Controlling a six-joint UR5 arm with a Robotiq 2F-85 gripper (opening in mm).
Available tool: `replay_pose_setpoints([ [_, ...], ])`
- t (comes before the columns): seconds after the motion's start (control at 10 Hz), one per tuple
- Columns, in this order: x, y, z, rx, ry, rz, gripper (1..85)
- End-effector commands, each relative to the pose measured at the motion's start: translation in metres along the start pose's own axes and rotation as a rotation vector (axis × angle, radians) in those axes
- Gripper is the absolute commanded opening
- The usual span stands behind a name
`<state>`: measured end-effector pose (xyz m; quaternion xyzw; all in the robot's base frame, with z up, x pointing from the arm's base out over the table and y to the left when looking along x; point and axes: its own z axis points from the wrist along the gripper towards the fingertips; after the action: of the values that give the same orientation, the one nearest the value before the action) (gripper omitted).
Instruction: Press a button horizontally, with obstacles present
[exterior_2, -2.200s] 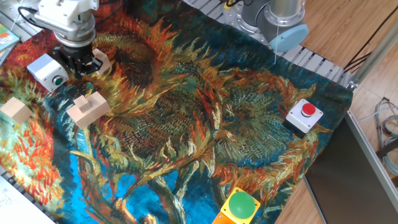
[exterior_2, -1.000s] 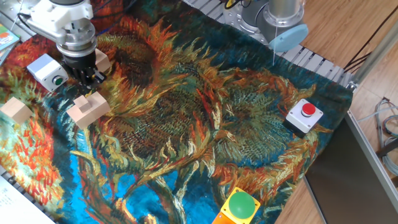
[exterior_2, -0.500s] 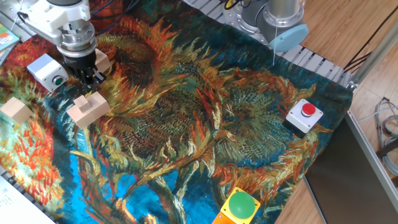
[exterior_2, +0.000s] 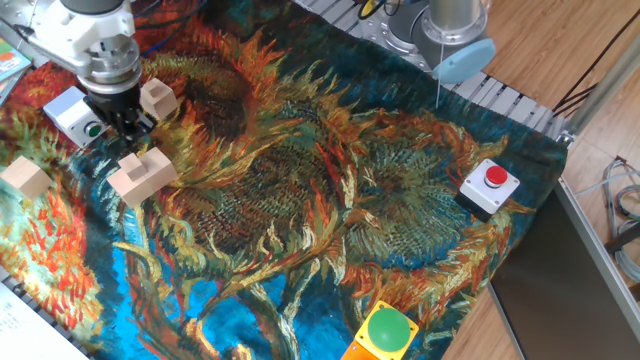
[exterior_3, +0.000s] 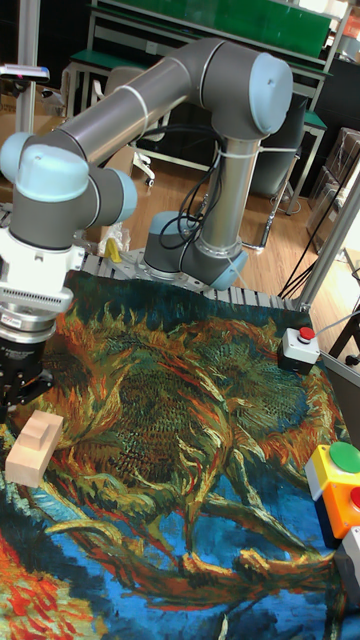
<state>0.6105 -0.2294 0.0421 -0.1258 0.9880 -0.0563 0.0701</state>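
Right beside the button, jaws.

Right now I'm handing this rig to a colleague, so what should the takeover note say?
Gripper: low at the green button box, right beside the button face; fingers nearly closed.
Obstacles: cube just behind the gripper, notched block just in front, second cube by the cloth's left edge.
Done: approach between the blocks.
Left: whether the press has landed cannot be told; confirm it, then back out without knocking the blocks.
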Motion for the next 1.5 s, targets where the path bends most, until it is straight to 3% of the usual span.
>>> replay_pose_setpoints([
  [0.0, -0.014, 0.008, 0.005, -0.053, -0.041, -0.057, 6.3],
  [0.1, -0.014, 0.011, 0.005, -0.063, -0.043, -0.074, 7.3],
  [0.7, 0.007, -0.055, 0.000, 0.148, 0.042, -0.196, 7.3],
  [0.8, 0.009, -0.058, 0.000, 0.153, 0.046, -0.203, 7.0],
  [1.0, 0.000, -0.030, 0.003, 0.051, -0.003, -0.173, 10.3],
  [1.1, -0.005, -0.028, 0.003, 0.045, -0.019, -0.178, 11.0],
  [1.2, -0.005, -0.034, 0.002, 0.069, -0.017, -0.199, 11.0],
  [1.4, -0.006, -0.030, 0.003, 0.052, -0.024, -0.213, 11.0],
])
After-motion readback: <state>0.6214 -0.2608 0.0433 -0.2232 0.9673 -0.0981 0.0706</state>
